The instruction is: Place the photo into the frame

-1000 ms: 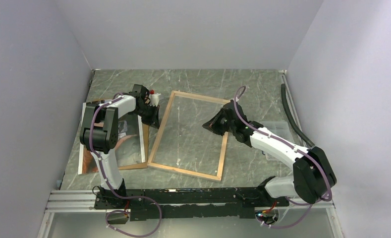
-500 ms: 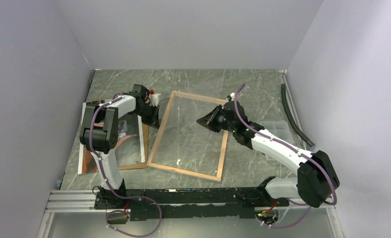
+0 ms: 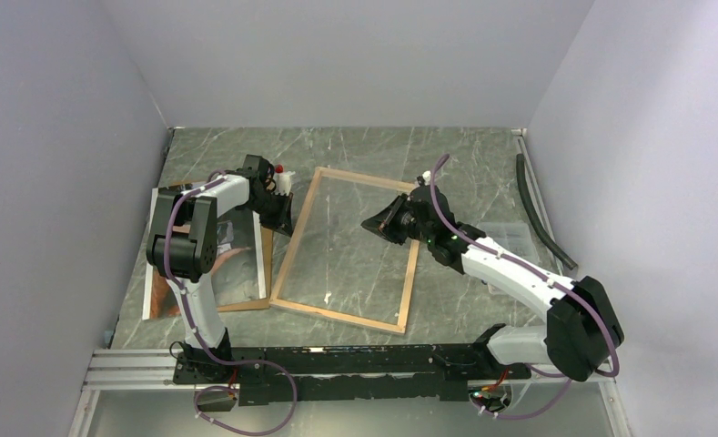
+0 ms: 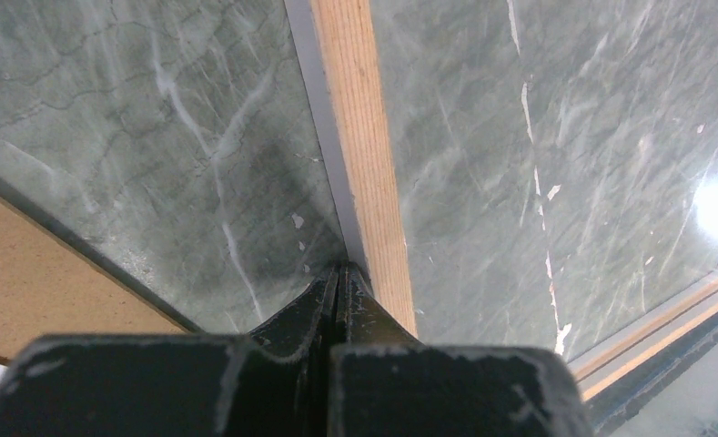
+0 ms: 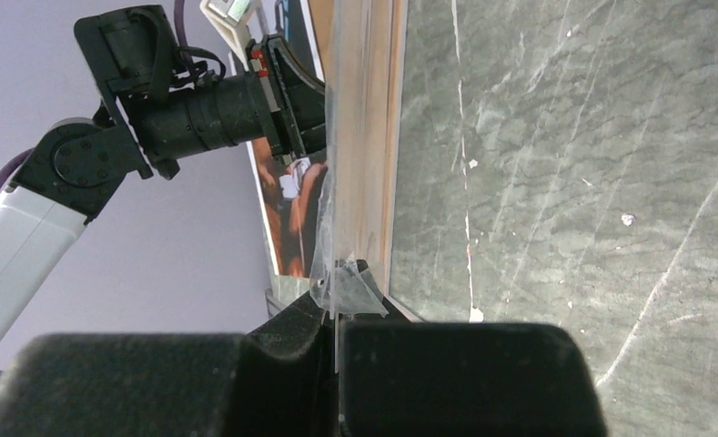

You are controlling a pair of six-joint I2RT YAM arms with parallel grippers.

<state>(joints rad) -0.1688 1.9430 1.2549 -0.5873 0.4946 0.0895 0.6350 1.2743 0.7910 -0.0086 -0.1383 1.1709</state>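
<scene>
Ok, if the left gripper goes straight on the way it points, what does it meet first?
The wooden rail of the frame: the left gripper, shut, has its tips at that rail's outer edge. It might meet the table beside it; depth is unclear.

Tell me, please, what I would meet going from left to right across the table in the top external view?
photo → frame → black hose

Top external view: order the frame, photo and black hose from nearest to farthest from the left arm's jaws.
1. frame: its left rail, right alongside.
2. photo: just beyond, on the left side.
3. black hose: far right side.
</scene>
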